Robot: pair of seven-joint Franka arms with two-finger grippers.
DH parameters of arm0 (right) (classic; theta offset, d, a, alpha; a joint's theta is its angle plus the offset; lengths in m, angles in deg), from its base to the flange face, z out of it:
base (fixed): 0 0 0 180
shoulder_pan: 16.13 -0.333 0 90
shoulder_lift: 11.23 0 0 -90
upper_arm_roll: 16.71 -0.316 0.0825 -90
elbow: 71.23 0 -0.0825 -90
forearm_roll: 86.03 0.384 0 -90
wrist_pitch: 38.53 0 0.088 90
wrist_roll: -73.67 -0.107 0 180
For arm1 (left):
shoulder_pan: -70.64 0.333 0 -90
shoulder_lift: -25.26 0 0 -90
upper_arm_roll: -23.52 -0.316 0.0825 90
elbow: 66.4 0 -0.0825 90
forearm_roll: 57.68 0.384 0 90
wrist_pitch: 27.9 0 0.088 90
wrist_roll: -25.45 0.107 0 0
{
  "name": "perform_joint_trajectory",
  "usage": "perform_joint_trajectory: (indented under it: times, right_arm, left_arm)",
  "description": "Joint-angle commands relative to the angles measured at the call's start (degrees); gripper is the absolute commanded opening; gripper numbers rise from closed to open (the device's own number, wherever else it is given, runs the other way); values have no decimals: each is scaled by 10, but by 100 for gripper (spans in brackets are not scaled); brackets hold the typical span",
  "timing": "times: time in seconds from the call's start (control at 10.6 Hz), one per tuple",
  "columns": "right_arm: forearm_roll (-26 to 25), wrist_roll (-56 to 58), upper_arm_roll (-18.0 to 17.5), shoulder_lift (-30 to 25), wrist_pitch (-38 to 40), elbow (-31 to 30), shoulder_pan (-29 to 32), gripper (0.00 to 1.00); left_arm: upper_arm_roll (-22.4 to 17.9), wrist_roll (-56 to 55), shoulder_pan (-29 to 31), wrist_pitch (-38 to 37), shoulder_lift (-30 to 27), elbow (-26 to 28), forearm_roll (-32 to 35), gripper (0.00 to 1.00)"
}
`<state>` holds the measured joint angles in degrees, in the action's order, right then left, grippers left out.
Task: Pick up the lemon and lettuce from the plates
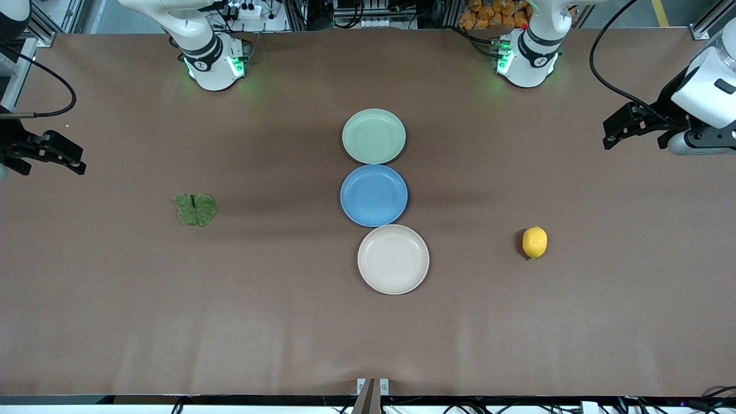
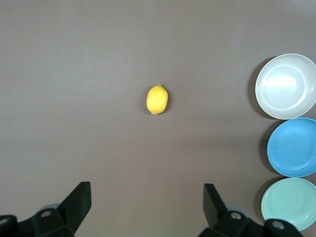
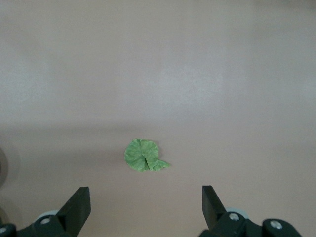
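The yellow lemon lies on the bare brown table toward the left arm's end, on no plate. Toward the right arm's end the green lettuce lies flat on the table as well. The pale green plate and the beige plate both sit bare at mid-table. My left gripper hangs open over the table's left-arm end, apart from the lemon. My right gripper hangs open over the right-arm end, apart from the lettuce.
A blue plate sits between the two other plates, the three forming a row down the table's middle. Black cables trail from the left arm. Both arm bases stand along the table's edge farthest from the front camera.
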<state>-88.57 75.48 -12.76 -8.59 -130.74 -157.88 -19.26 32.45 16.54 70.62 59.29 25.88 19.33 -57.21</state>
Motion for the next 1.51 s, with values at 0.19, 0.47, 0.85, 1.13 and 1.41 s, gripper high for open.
perform_joint_trajectory:
  times: [0.19,0.47,0.85,1.13,1.41]
  right_arm:
    - [12,6,-1,-11,2,-5,4,100]
    - [12,6,-1,-11,2,-5,4,100]
    - [12,6,-1,-11,1,-5,4,100]
    - [12,6,-1,-11,1,-5,4,100]
    - [12,6,-1,-11,1,-5,4,100]
  left_arm:
    - [-6,13,-5,4,-11,8,1,100]
    - [-6,15,-4,2,-11,13,0,100]
    - [-5,12,-17,0,-9,18,2,100]
    - [-3,14,-20,6,-1,15,12,100]
    - [-2,13,-21,47,23,14,13,100]
